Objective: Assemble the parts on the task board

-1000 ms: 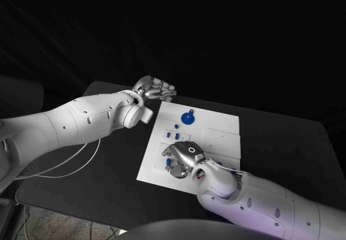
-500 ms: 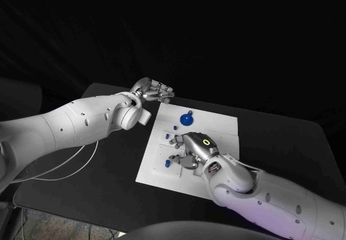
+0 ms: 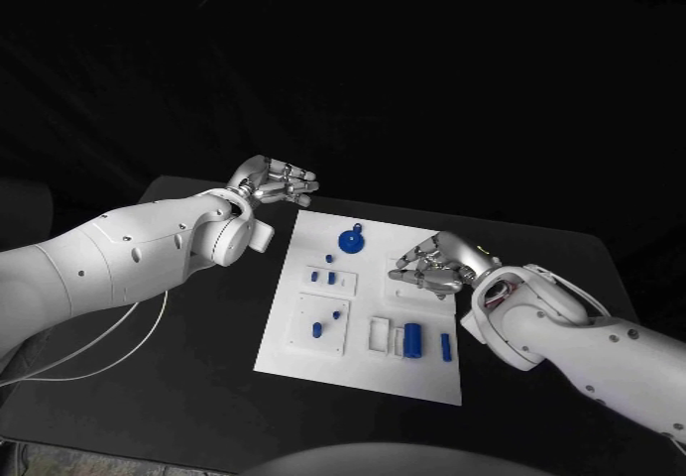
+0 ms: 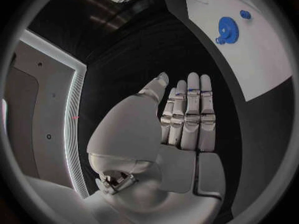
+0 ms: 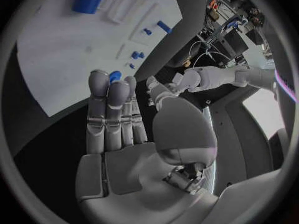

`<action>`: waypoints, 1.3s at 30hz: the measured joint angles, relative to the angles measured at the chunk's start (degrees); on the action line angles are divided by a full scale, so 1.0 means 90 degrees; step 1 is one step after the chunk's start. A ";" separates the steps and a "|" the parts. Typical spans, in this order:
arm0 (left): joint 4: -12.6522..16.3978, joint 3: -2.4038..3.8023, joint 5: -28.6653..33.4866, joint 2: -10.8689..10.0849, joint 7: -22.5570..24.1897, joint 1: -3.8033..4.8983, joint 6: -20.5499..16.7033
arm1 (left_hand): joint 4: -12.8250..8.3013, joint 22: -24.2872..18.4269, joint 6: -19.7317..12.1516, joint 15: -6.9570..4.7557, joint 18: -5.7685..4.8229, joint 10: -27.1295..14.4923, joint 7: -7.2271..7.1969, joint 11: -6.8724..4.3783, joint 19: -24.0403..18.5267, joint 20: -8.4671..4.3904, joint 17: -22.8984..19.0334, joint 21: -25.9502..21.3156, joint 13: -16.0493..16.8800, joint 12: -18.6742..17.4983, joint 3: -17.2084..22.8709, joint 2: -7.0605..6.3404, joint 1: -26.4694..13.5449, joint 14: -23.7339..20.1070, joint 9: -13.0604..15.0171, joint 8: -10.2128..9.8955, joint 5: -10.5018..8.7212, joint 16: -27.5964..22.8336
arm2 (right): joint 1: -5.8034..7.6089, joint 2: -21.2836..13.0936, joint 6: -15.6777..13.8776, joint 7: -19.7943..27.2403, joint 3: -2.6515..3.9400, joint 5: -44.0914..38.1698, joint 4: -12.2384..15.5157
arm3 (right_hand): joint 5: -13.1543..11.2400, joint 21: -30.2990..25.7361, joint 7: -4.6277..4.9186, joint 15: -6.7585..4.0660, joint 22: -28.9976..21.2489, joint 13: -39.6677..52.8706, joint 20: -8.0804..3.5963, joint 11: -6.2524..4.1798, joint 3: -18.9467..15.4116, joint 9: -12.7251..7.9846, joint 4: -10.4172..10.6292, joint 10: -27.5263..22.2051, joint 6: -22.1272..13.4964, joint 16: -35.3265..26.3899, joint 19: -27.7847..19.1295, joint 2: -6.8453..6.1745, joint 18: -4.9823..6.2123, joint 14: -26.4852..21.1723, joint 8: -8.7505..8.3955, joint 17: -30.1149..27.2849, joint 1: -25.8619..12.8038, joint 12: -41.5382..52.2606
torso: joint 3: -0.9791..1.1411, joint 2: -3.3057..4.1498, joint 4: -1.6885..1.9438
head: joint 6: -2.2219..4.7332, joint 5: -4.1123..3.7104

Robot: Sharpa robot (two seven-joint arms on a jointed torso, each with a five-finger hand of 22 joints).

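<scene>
The white task board [image 3: 375, 372] lies mid-table. A blue gear [image 3: 352, 239] sits near its far edge, with small blue pegs [image 3: 330, 279] just nearer. A blue cylinder [image 3: 411, 339] and a slim blue piece [image 3: 445, 346] lie in the near right part. My right hand [image 3: 436, 266] hovers over the board's right side, fingers extended and empty, as the right wrist view shows [image 5: 115, 119]. My left hand [image 3: 275, 183] is off the board beyond its far left corner, fingers straight and holding nothing [image 4: 187, 109]. The left wrist view shows the gear [image 4: 228, 31] on the board [image 4: 261, 59].
Two more blue pieces [image 3: 316, 326] sit in the white blocks at the board's near left. Black table [image 3: 171, 377] surrounds the board on all sides. A white cable [image 3: 136, 322] hangs under my left arm.
My right hand has lifted off the board's near left part and moved to its right side, uncovering the pieces there. The left hand stays by the far left corner. The camera has shifted.
</scene>
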 measured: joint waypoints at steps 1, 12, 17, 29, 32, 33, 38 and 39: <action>0.0008 0.0000 0.0011 -0.0009 0.0020 -0.0001 -0.0006 | 0.0012 0.0018 -0.0006 -0.0024 0.0000 0.0072 -0.0006 -0.0020 0.0031 -0.0016 0.0016 0.0026 0.0000 0.0000 -0.0006 0.0011 -0.0011 0.0049 0.0000 0.0000 0.0000 0.0000 | 0.0002 -0.0063 0.0138 -0.0087 0.0034 0.0142 0.0000 | -0.0001 0.0033 -0.0020 0.0000 0.0015 0.0210 0.0000 -0.0003 0.0117 0.0038 0.0010 -0.0045 0.0020 0.0040 0.0000 0.0000 0.0000 0.0000 0.0000 0.0033 0.0000 0.0167 | 0.0000 -0.0007 -0.0005 | -0.0005 -0.0011; 0.0049 -0.0001 0.0235 -0.0058 0.0208 -0.0075 -0.0026 | 0.0105 0.0000 -0.0006 0.0113 0.0000 -0.0613 -0.0006 0.0203 -0.0112 0.0056 0.0002 -0.0028 0.0000 0.0000 0.0053 -0.0040 -0.0061 -0.0190 0.0000 0.0000 0.0032 -0.0077 | 0.0004 -0.0334 0.1555 -0.1521 0.0126 0.1321 -0.0160 | 0.0000 0.0578 -0.0086 -0.0058 0.0344 0.2554 -0.0023 -0.0046 0.0637 0.1003 0.0380 -0.0040 0.0115 0.0668 0.0023 -0.0294 -0.0001 -0.0103 0.0021 0.0798 -0.0461 0.1785 | -0.0004 -0.0110 -0.0063 | -0.0098 -0.0162; 0.0079 -0.0004 0.0391 -0.0077 0.0265 -0.0128 -0.0016 | 0.0113 -0.0011 -0.0007 0.0133 0.0000 -0.0645 -0.0006 0.0215 -0.0135 0.0078 -0.0002 -0.0052 0.0000 0.0000 0.0061 -0.0040 -0.0061 -0.0211 0.0000 0.0000 0.0037 -0.0077 | 0.0005 -0.0274 0.1906 -0.1963 -0.0139 0.1578 -0.0281 | 0.0000 0.0672 -0.0089 -0.0057 0.0442 0.2757 -0.0044 -0.0046 0.0688 0.1473 0.0541 0.0026 0.0120 0.0710 0.0001 -0.0400 0.0000 -0.0103 0.0021 0.0980 -0.0645 0.1763 | -0.0028 -0.0162 -0.0076 | -0.0135 -0.0196; 0.0093 -0.0003 0.0565 -0.0041 0.0284 -0.0165 0.0006 | 0.0113 -0.0041 -0.0007 0.0133 0.0000 -0.0645 -0.0005 0.0215 -0.0135 0.0078 -0.0001 -0.0080 0.0000 0.0000 0.0061 -0.0066 -0.0087 -0.0210 0.0000 0.0000 0.0037 -0.0077 | 0.0003 0.0032 0.2127 -0.2349 -0.0483 0.1752 -0.0447 | 0.0000 0.0822 -0.0188 -0.0057 0.0651 0.3095 -0.0043 -0.0080 0.0855 0.3128 0.0807 0.0106 0.0009 0.0891 0.0000 -0.0702 0.0000 -0.0103 0.0039 0.1470 -0.0891 0.1557 | -0.0068 -0.0231 -0.0076 | -0.0188 -0.0256; 0.0093 -0.0003 0.0580 -0.0039 0.0284 -0.0170 0.0015 | 0.0129 -0.0048 -0.0007 0.0133 0.0000 -0.0645 -0.0005 0.0215 -0.0134 0.0079 -0.0001 -0.0080 0.0000 0.0000 0.0044 -0.0066 -0.0087 -0.0210 0.0000 0.0000 0.0037 -0.0077 | 0.0004 0.0122 0.2127 -0.2380 -0.0539 0.1743 -0.0481 | 0.0000 0.0848 -0.0163 -0.0057 0.0684 0.3194 -0.0043 -0.0080 0.0855 0.3184 0.0807 0.0106 -0.0017 0.0891 0.0000 -0.0735 0.0000 -0.0103 0.0039 0.1531 -0.0916 0.1601 | -0.0070 -0.0229 -0.0072 | -0.0199 -0.0262; 0.0093 -0.0003 0.0583 -0.0038 0.0282 -0.0171 0.0018 | 0.0129 -0.0048 -0.0008 0.0133 0.0000 -0.0645 -0.0005 0.0215 -0.0134 0.0079 -0.0001 -0.0080 0.0000 0.0000 0.0044 -0.0066 -0.0087 -0.0210 0.0000 0.0000 0.0037 -0.0077 | 0.0004 0.0147 0.2124 -0.2388 -0.0553 0.1736 -0.0491 | 0.0000 0.0848 -0.0163 -0.0057 0.0689 0.3214 -0.0043 -0.0080 0.0855 0.3196 0.0807 0.0106 -0.0017 0.0891 0.0000 -0.0741 0.0000 -0.0103 0.0039 0.1545 -0.0922 0.1617 | -0.0069 -0.0227 -0.0070 | -0.0203 -0.0262; 0.0093 -0.0004 0.0592 -0.0036 0.0263 -0.0173 0.0051 | 0.0140 -0.0061 -0.0008 0.0133 0.0000 -0.0645 -0.0004 0.0215 -0.0134 0.0079 -0.0001 -0.0079 0.0000 0.0000 0.0034 -0.0040 -0.0112 -0.0210 0.0000 0.0000 0.0037 -0.0077 | 0.0004 0.0266 0.2112 -0.2416 -0.0636 0.1684 -0.0553 | 0.0000 0.0847 -0.0184 -0.0056 0.0723 0.3292 -0.0043 -0.0080 0.0882 0.3267 0.0835 0.0106 -0.0042 0.0891 0.0000 -0.0741 0.0000 -0.0103 0.0039 0.1602 -0.0922 0.1618 | -0.0069 -0.0222 -0.0060 | -0.0218 -0.0267; 0.0092 -0.0005 0.0592 -0.0035 0.0257 -0.0174 0.0062 | 0.0150 -0.0066 -0.0008 0.0133 0.0000 -0.0645 -0.0004 0.0215 -0.0134 0.0079 -0.0001 -0.0079 0.0000 0.0000 0.0024 -0.0040 -0.0112 -0.0210 0.0000 0.0000 0.0037 -0.0077 | 0.0004 0.0295 0.2108 -0.2422 -0.0652 0.1666 -0.0572 | 0.0000 0.0847 -0.0164 -0.0056 0.0732 0.3298 -0.0043 -0.0080 0.0882 0.3277 0.0835 0.0106 -0.0061 0.0891 0.0000 -0.0760 0.0000 -0.0103 0.0039 0.1603 -0.0902 0.1617 | -0.0069 -0.0221 -0.0060 | -0.0218 -0.0264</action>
